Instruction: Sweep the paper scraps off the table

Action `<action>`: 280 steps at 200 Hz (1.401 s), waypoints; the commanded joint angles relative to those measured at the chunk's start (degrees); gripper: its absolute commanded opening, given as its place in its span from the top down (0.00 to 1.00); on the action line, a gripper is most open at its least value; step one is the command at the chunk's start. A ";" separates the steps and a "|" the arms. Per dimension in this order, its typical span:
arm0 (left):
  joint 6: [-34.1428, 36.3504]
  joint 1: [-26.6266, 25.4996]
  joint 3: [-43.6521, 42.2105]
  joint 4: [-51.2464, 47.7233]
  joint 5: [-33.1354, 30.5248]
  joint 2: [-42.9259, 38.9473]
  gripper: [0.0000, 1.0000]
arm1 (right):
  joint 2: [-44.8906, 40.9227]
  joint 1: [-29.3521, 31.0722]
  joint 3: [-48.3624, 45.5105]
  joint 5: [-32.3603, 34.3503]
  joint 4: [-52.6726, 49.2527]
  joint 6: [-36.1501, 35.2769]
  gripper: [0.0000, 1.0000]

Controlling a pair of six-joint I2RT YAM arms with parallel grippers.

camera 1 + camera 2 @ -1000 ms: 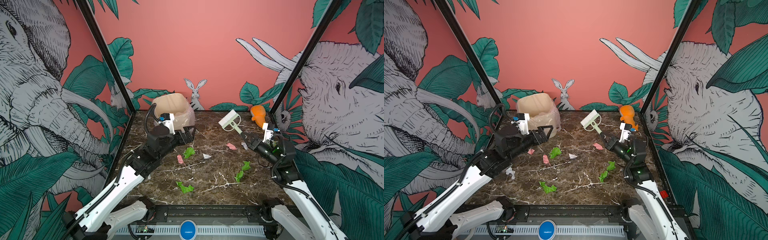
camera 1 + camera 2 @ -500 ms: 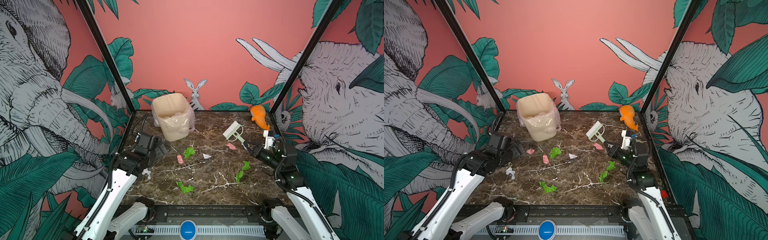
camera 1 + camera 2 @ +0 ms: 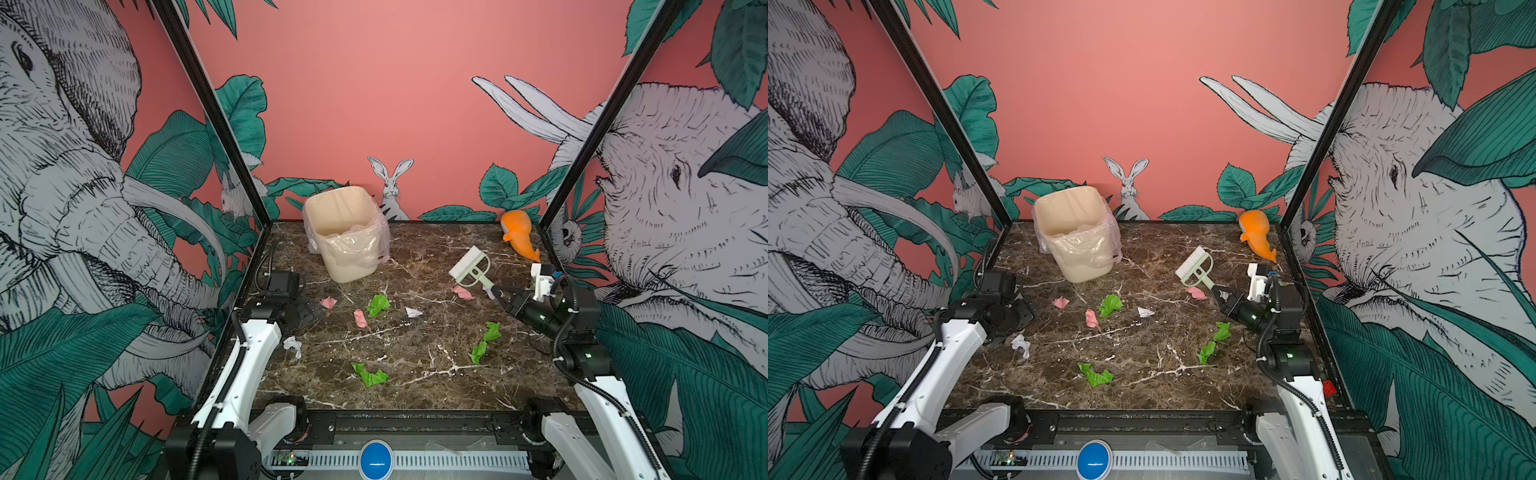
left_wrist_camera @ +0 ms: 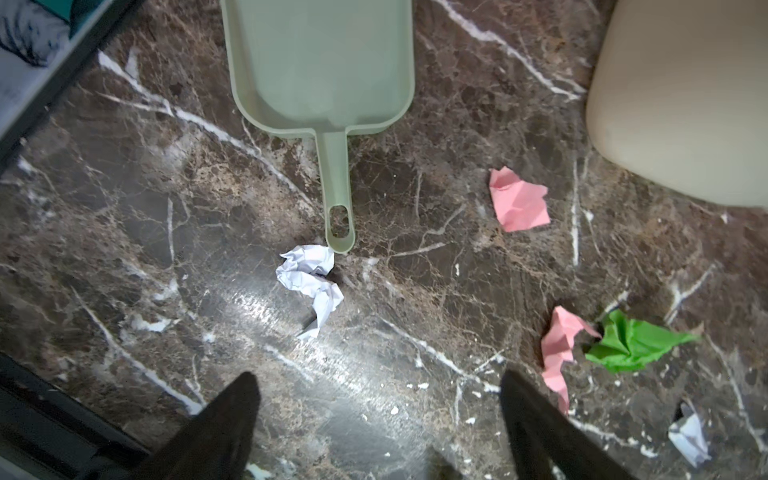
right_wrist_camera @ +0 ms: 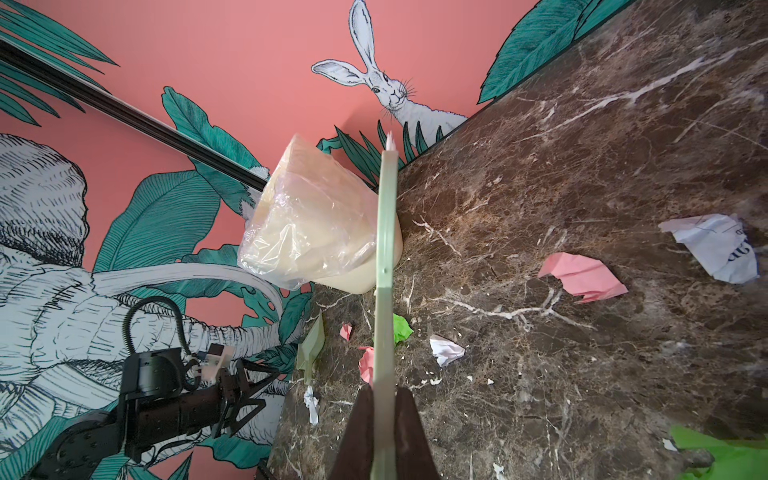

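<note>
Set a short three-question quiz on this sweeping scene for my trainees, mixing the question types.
1. True or false: the right hand grips the brush by its handle.
2. The dustpan lies: A on the table; B in the right hand; C on the brush.
3. Fill in: the scrap nearest the dustpan's handle tip is ____ in colour.
Key: 1 true; 2 A; 3 white.

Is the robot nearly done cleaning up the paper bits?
Not nearly. Done: the right gripper is shut on the brush. In hand: the left gripper hangs open near the dustpan, which looks empty and lies on the table. Left: the paper scraps, green, pink and white, lie scattered; none is in the dustpan.
</note>
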 commanded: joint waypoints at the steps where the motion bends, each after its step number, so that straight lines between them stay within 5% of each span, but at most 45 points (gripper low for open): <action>1: 3.30 2.76 -2.48 6.41 2.91 2.39 0.15 | 0.48 -1.44 -0.73 -3.18 4.08 -0.21 1.00; 84: 9.47 5.43 -5.49 15.61 -2.56 10.21 0.26 | 0.15 -5.42 -2.85 -6.38 6.16 1.61 1.00; 198: 8.75 7.79 -6.72 17.45 -1.63 15.79 0.33 | 0.15 -6.44 -3.15 -6.91 6.04 2.37 1.00; 280: 6.74 8.32 -7.73 21.69 0.35 19.44 0.47 | 0.20 -6.61 -2.90 -6.65 5.88 2.55 1.00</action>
